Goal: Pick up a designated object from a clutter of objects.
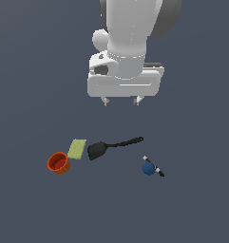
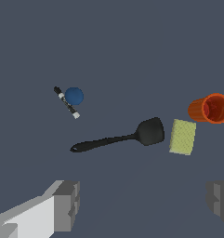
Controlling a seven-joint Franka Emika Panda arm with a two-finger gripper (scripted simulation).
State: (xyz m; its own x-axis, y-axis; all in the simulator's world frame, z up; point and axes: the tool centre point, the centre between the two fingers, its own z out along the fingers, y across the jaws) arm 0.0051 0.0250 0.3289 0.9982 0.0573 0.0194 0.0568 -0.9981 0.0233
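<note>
Lying nearest the exterior camera, an orange-red cup (image 1: 59, 163) rests on its side beside a yellow-green sponge (image 1: 77, 148); the blue ball-ended tool (image 1: 152, 166) sits apart toward the exterior view's right, its thin stick plainly visible; the black spatula (image 1: 113, 146) lies flat between them, its blade just beside the sponge; farther back, the gripper (image 1: 121, 100) hangs above the grey floor (image 1: 196, 199), jaws spread wide and holding nothing; the arm's upper links are cut off; the wrist view clips both fingers (image 2: 67, 204)
</note>
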